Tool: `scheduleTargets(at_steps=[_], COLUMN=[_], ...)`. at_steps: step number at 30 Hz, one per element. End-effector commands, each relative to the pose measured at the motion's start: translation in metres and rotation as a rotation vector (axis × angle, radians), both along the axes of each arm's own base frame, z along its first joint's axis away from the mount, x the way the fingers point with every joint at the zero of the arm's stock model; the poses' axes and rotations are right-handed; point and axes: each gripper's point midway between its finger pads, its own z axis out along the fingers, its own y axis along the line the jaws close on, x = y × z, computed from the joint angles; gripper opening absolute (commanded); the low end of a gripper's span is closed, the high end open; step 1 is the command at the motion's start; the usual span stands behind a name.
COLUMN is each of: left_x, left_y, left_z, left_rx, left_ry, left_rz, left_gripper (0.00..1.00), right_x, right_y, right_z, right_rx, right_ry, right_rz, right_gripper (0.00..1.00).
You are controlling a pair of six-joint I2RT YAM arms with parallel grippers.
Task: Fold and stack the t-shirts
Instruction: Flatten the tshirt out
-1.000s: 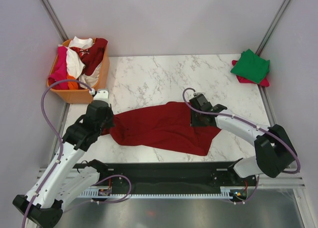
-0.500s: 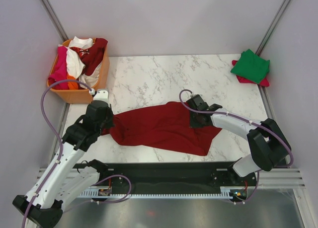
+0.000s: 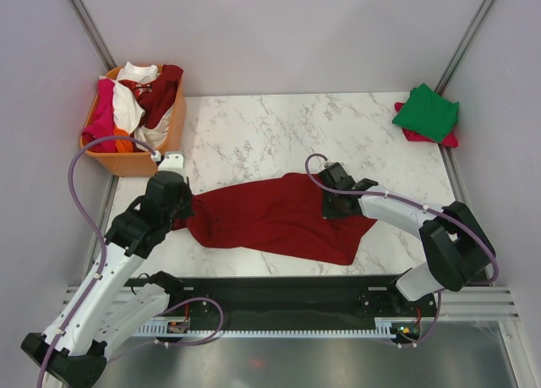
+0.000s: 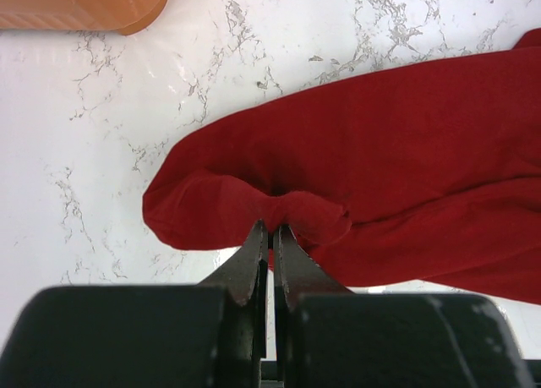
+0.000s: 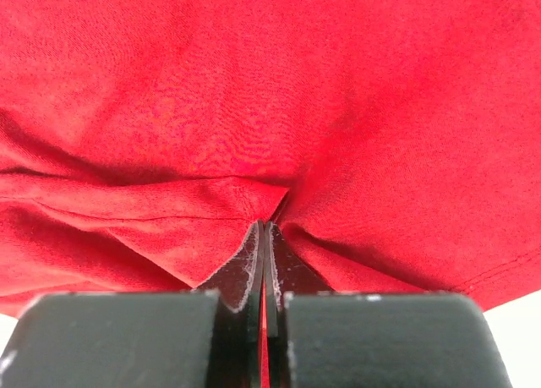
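A dark red t-shirt [image 3: 275, 219] lies crumpled across the middle of the marble table. My left gripper [image 3: 187, 211] is shut on its left end; in the left wrist view the jaws pinch a fold of the dark red t-shirt [image 4: 355, 160] at my left gripper [image 4: 270, 227]. My right gripper [image 3: 325, 204] is shut on the shirt's right part; in the right wrist view the dark red t-shirt [image 5: 270, 92] fills the frame above my right gripper [image 5: 266, 226]. A folded green t-shirt [image 3: 427, 111] lies on a pink-red one [image 3: 448, 139] at the back right.
An orange plastic basket [image 3: 127, 161] at the back left holds several more shirts: white [image 3: 128, 101], dark red [image 3: 161, 92], pink-red [image 3: 100, 122]. Its corner shows in the left wrist view [image 4: 84, 3]. Grey walls enclose the table; a black rail [image 3: 279, 291] runs along the near edge.
My right gripper has moved slightly down and shut on the shirt. The left arm and the shirt's outline look unchanged.
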Motion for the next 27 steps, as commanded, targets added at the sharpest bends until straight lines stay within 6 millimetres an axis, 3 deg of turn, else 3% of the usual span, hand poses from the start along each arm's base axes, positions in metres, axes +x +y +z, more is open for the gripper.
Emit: scheduleTargets(at_steps=[1,3,6,8,11,12,13,14,15,16,17,18,20,21,23,24,27], left_x=[0.005,0.005,0.004,0.002,-0.001,-0.003,-0.005,-0.007,-0.011,-0.015,-0.017,-0.024,-0.033,-0.044,-0.059,-0.075,-0.111], left_y=[-0.005,-0.004,-0.004,-0.001,0.005,0.007,0.008,0.009,0.012,0.013,0.015,0.017,0.014,0.016,0.015,0.021,0.027], left_z=[0.012,0.012,0.024,0.041,0.080,0.105,0.119,0.133,0.162,0.176,0.190,0.217,0.243,0.269,0.296,0.322,0.367], left_rx=[-0.053,-0.050,-0.065,-0.072,-0.086,-0.099,-0.104,-0.115,-0.123,-0.126,-0.127,-0.127,-0.137,-0.133,-0.153,-0.164,-0.203], left_ry=[-0.050,-0.051,-0.086,-0.133,-0.216,-0.271,-0.302,-0.334,-0.399,-0.432,-0.462,-0.525,-0.587,-0.656,-0.731,-0.806,-0.943], left_rz=[0.014,0.016,0.010,0.008,0.013,0.011,0.008,-0.001,-0.014,-0.020,-0.024,-0.049,-0.109,-0.138,-0.188,-0.205,-0.259], left_gripper=[0.02,0.02,0.02,0.02,0.02,0.02,0.02,0.02,0.02,0.02,0.02,0.02,0.02,0.02,0.02,0.02,0.02], right_x=[0.001,0.005,0.015,0.031,0.038,0.032,0.036,0.030,0.024,0.022,0.017,0.006,-0.013,-0.020,-0.043,-0.052,-0.084], right_y=[0.007,0.010,0.009,0.007,0.001,-0.007,-0.007,-0.011,-0.017,-0.020,-0.024,-0.034,-0.048,-0.053,-0.073,-0.082,-0.113], right_z=[-0.001,0.006,0.039,0.078,0.148,0.168,0.200,0.224,0.236,0.264,0.280,0.309,0.346,0.360,0.397,0.410,0.440], right_rx=[0.031,0.043,0.034,0.032,0.054,0.052,0.082,0.110,0.108,0.139,0.157,0.189,0.240,0.261,0.302,0.314,0.349], right_ry=[-0.014,-0.036,-0.103,-0.196,-0.321,-0.346,-0.406,-0.452,-0.463,-0.516,-0.546,-0.607,-0.697,-0.737,-0.853,-0.895,-1.021], right_rz=[0.012,0.026,0.047,0.029,0.011,0.001,-0.009,-0.013,-0.021,-0.032,-0.035,-0.050,-0.050,-0.050,-0.049,-0.059,-0.092], right_gripper=[0.00,0.00,0.00,0.00,0.00,0.00,0.00,0.00,0.00,0.00,0.00,0.00,0.00,0.00,0.00,0.00,0.00])
